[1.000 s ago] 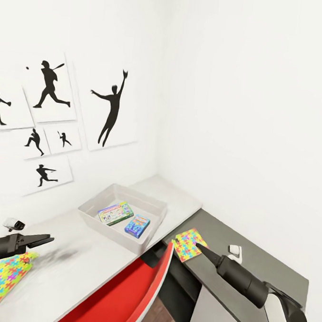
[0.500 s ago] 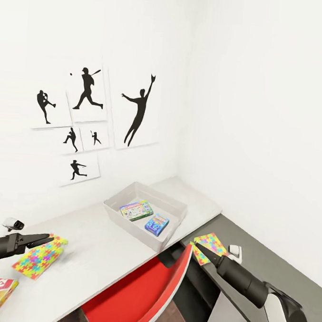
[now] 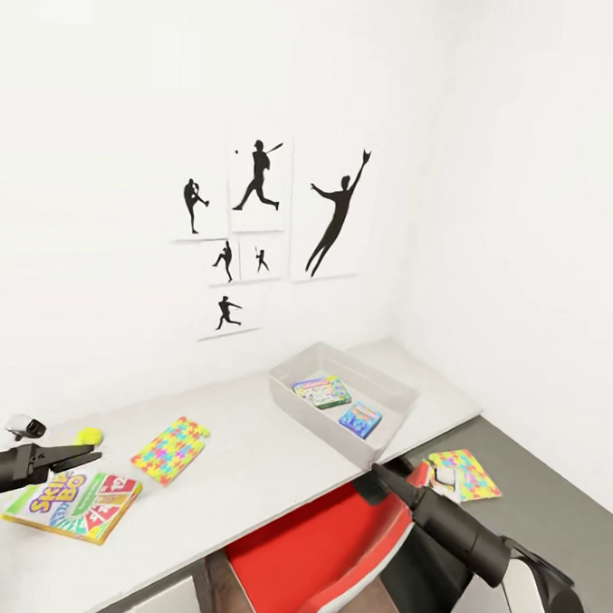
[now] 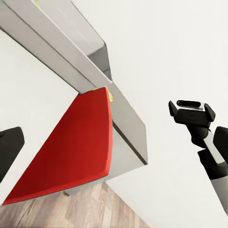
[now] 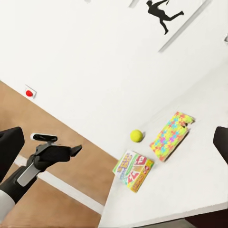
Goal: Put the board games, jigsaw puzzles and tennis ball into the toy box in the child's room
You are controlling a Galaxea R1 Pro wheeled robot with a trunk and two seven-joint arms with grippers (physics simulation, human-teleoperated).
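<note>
The light-grey toy box [image 3: 333, 431] stands at the far right of the pale table [image 3: 242, 470]. A green board game [image 3: 322, 391] and a blue one [image 3: 360, 419] lie inside it. A red, white and green board game [image 3: 75, 503] [image 5: 134, 170] lies at the table's near left, with the tennis ball [image 3: 89, 436] [image 5: 137, 136] just behind it. Right of the ball lies one jigsaw puzzle [image 3: 171, 449] [image 5: 172, 135]. Another puzzle [image 3: 467, 473] rests on the lower dark section. My left gripper [image 3: 84, 459] [image 5: 75, 149] hovers open and empty over the red game. My right gripper [image 3: 380, 475] [image 4: 191, 108] is open and empty beside the dark section's puzzle.
A red chair [image 3: 319, 548] [image 4: 71, 152] is tucked under the table's front edge between my arms. Black silhouette pictures [image 3: 335, 213] hang on the white wall behind. The dark-grey section [image 3: 539, 502] runs along the right wall. Wood floor [image 5: 61, 190] lies left of the table.
The head view has swung left, so the toy box and pictures sit further right in the picture. The red board game and the tennis ball have come into view. Both arms keep their pose.
</note>
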